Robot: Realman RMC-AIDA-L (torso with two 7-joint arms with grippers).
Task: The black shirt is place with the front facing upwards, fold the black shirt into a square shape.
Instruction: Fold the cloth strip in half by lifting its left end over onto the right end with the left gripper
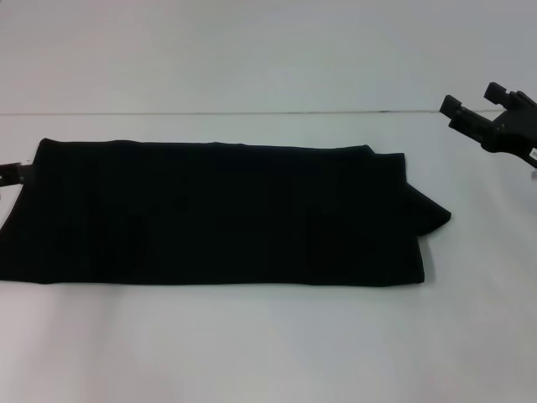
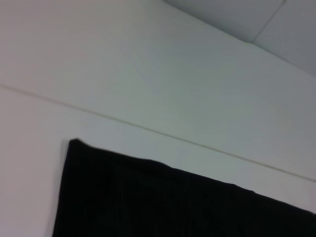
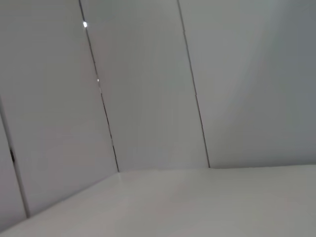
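Note:
The black shirt [image 1: 218, 214] lies folded into a long flat band across the white table [image 1: 268, 344]; no print shows on it. At its right end a pointed flap [image 1: 428, 214] sticks out past the band's edge. One corner of the cloth fills the low part of the left wrist view, black shirt [image 2: 173, 202]. My left gripper [image 1: 8, 172] shows only as a small dark piece at the shirt's far-left end, at the picture's edge. My right gripper [image 1: 457, 113] hangs raised at the far right, away from the cloth, its fingers apart and holding nothing.
A seam in the white tabletop runs just behind the shirt. The right wrist view shows only white wall panels [image 3: 148, 89] and table surface [image 3: 207, 202].

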